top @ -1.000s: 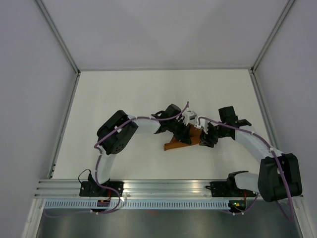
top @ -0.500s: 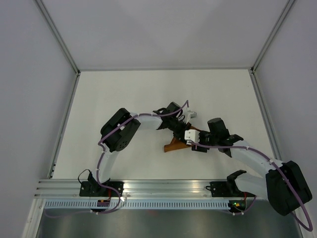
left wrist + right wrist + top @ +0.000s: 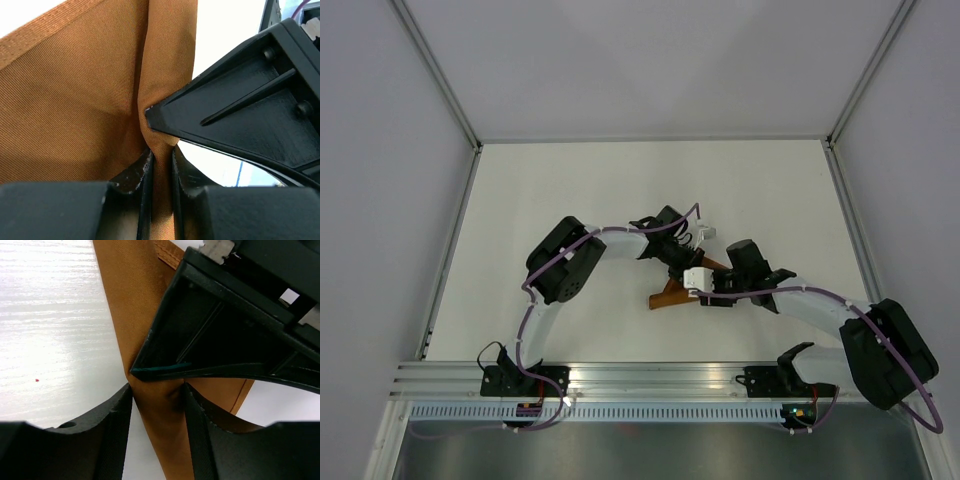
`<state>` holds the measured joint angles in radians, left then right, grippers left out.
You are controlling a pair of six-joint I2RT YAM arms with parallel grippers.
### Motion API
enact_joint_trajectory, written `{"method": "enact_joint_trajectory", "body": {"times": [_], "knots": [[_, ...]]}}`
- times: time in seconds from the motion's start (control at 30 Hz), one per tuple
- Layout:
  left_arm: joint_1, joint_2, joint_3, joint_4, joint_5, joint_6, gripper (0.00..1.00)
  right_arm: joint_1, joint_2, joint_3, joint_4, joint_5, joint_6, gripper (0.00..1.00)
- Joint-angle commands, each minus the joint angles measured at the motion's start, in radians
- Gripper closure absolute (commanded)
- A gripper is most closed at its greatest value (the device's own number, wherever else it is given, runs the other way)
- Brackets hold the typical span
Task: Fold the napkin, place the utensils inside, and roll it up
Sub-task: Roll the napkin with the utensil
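Top view: the napkin [image 3: 668, 294] lies bunched mid-way on the bench [image 3: 550, 190], its free end pointing to 8 o'clock.

Left wrist: the left tool [image 3: 161, 156] pinches a raised fold, and that hold should be firm.

Right wrist: the right tool [image 3: 156, 390] straddles the same fold. I cannot tell whether it grips, so it should close squarely before rolling.

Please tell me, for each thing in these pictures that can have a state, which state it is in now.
napkin: bunched into a raised fold, not lying flat.
left gripper: shut, pinching the fold of the napkin.
right gripper: open, one finger on each side of a fold of the napkin, close beside the left gripper.
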<state>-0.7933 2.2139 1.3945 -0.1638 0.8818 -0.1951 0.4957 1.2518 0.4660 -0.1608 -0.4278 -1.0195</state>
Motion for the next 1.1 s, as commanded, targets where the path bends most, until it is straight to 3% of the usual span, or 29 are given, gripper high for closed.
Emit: {"method": "enact_joint_trajectory", "body": {"times": [0.0, 0.07, 0.3, 0.4, 0.6, 0.87, 1.07], "knots": [[0.005, 0.081, -0.034, -0.18, -0.112, -0.014, 0.92, 0.004, 0.044, 0.016, -0.032, 0.009, -0.022, 0.49], [0.009, 0.078, -0.032, -0.18, -0.095, -0.015, 0.89, 0.006, 0.063, 0.034, -0.058, 0.008, -0.028, 0.55], [0.032, 0.049, -0.032, -0.174, -0.09, -0.023, 0.62, 0.006, 0.124, 0.091, -0.137, -0.003, -0.051, 0.73], [0.052, 0.027, -0.043, -0.142, -0.099, -0.055, 0.57, 0.004, 0.175, 0.126, -0.173, -0.012, -0.051, 0.82], [0.123, -0.086, -0.155, 0.104, -0.129, -0.22, 0.49, 0.004, 0.273, 0.2, -0.241, -0.034, -0.073, 0.86], [0.193, -0.221, -0.293, 0.357, -0.199, -0.355, 0.47, -0.003, 0.415, 0.324, -0.377, -0.094, -0.116, 0.9], [0.246, -0.397, -0.5, 0.592, -0.375, -0.395, 0.45, -0.052, 0.561, 0.493, -0.594, -0.193, -0.208, 0.91]]}}
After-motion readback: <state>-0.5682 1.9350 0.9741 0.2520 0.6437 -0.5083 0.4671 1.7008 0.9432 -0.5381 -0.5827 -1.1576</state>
